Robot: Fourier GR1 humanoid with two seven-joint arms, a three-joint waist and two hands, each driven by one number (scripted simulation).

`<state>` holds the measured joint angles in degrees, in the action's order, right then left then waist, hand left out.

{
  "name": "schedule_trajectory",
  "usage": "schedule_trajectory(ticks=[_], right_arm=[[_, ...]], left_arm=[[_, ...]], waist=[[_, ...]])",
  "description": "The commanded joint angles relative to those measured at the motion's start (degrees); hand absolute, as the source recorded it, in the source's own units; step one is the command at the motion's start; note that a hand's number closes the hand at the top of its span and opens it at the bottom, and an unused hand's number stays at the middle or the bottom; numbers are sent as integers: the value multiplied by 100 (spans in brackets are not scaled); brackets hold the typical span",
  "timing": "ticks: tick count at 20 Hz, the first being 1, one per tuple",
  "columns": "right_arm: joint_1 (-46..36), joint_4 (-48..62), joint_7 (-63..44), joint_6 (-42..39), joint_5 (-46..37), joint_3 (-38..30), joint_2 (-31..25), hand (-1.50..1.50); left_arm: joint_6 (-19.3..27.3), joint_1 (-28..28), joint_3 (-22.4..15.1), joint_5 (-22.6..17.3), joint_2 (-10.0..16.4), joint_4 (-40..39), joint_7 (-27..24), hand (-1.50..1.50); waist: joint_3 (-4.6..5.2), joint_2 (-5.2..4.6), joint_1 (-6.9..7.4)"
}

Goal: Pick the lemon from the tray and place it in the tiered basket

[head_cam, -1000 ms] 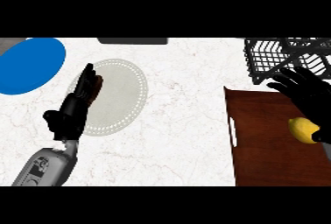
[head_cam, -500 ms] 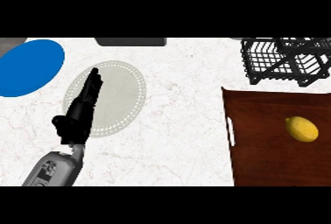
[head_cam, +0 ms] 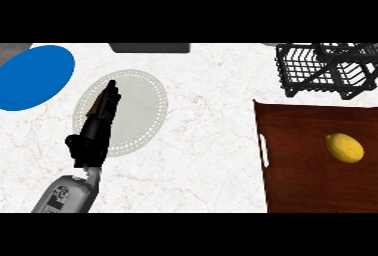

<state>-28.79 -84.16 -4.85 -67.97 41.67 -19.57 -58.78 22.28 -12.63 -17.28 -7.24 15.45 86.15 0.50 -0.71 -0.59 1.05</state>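
Note:
A yellow lemon lies on the dark brown tray at the right side of the counter, nothing touching it. The black wire tiered basket stands just beyond the tray, at the upper right. My left hand rests open at the left, fingers straight and pointing away over a pale round mat. My right hand does not show anywhere.
A blue plate lies at the far left. The pale dotted-rim mat sits under my left hand. A dark grey object is at the counter's back edge. White marble counter lies between mat and tray.
My right hand, which hovered over the tray beside the lemon a second ago, has left the view. The lemon stays on the tray. The left hand has turned edge-on.

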Motion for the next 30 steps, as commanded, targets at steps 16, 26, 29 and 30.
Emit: schedule_trajectory(ticks=[16,26,29,30], right_arm=[[658,-1949,749,-1692,-2244,-471,605,-150],[963,-2497,1121,-1298,-3221,-351,649,-150],[873,-2526,1339,-1092,-3475,-307,472,-150],[986,-2680,1356,-923,-3680,-204,599,-150]], left_arm=[[82,210,-163,215,-121,81,-62,0],[87,1,-111,225,-204,79,0,0],[94,-51,-137,291,-231,-11,-47,0],[60,22,-141,253,-212,78,-32,0]], waist=[[8,-18,72],[-11,-44,110],[-4,-71,159],[-10,-62,191]])
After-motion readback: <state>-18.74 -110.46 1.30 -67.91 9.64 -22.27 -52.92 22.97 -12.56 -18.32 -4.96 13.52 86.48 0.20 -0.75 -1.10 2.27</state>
